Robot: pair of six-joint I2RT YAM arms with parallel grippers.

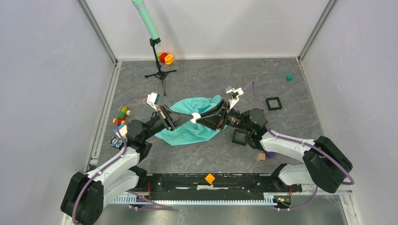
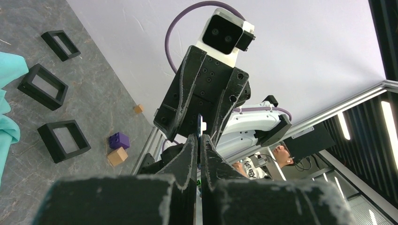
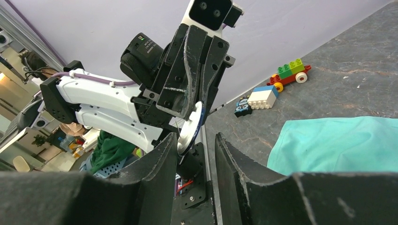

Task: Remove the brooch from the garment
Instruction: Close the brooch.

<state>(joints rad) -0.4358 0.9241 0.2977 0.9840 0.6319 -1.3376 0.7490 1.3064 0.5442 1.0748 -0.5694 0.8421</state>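
The left tool [image 2: 198,140] is pressed together on the brooch [image 3: 191,127], a small white disc with a blue rim. It pinches the disc by its edge, so most of it stands out past the fingertips. In the left wrist view the brooch shows only as a thin sliver between the two closed fingers [image 2: 187,159]. The right tool [image 3: 196,140] faces the left one tip to tip with its jaws spread. The brooch sits just beyond the gap between them, and it seems to touch neither finger (the top view is too small to settle this).

The garment [image 1: 184,133] lies crumpled in a heap at the middle of the grey table [image 1: 291,122], directly beneath the spot where the two tools meet. Both tools are raised over it, the left reaching in from the left side and the right from the right side. In the right wrist view the turquoise cloth lies on the table below and to the right of the brooch, apart from it. The brooch is held in the air above the cloth.

To the right of the garment lie black square frames [image 1: 273,103], one of them just beside the right arm's wrist. A purple cube [image 1: 271,153] and a wooden cube [image 1: 260,157] sit together nearer the arm bases. A toy brick car [image 1: 123,112] stands near the table's left edge.
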